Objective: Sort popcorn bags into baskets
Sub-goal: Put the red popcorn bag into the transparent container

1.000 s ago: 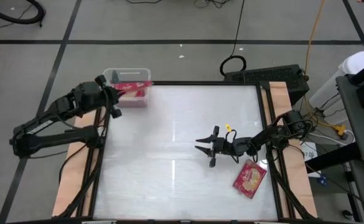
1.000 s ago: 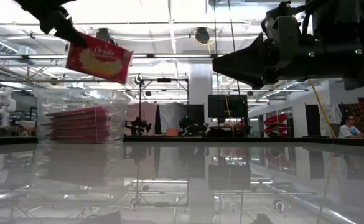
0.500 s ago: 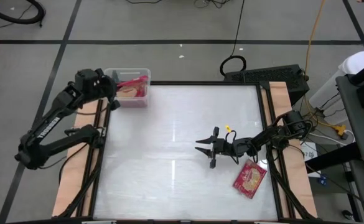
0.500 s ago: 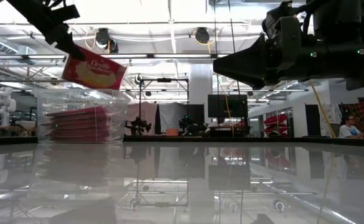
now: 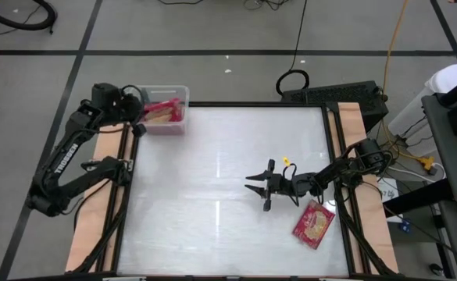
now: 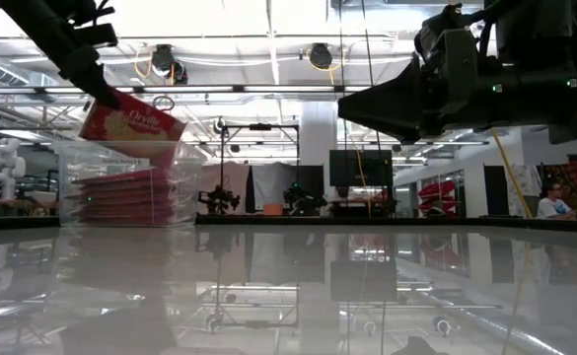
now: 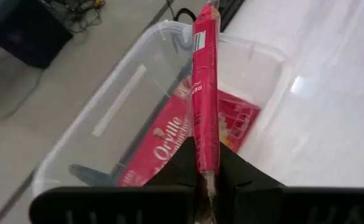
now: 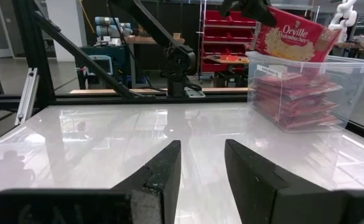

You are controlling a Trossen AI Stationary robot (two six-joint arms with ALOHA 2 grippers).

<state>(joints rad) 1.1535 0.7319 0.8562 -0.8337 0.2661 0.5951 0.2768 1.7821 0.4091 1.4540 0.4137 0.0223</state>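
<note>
red, flat, light, fairly stiff packet (image 7: 205, 93) pinched by one edge in left gripper (image 7: 205, 180) over bin (image 5: 180, 92); right gripper (image 8: 200, 165) parted, empty.

The clear bin (image 5: 164, 109) sits at the table's (image 5: 212, 226) far left corner, a stack of packets (image 6: 120, 195) inside it — one more packet (image 6: 130, 123) tilts over its rim, pinched in the left gripper (image 5: 140, 115). The right gripper (image 5: 255, 186) hovers right of centre — a lone packet (image 5: 314, 224) lies just beside it, near the right edge.
</note>
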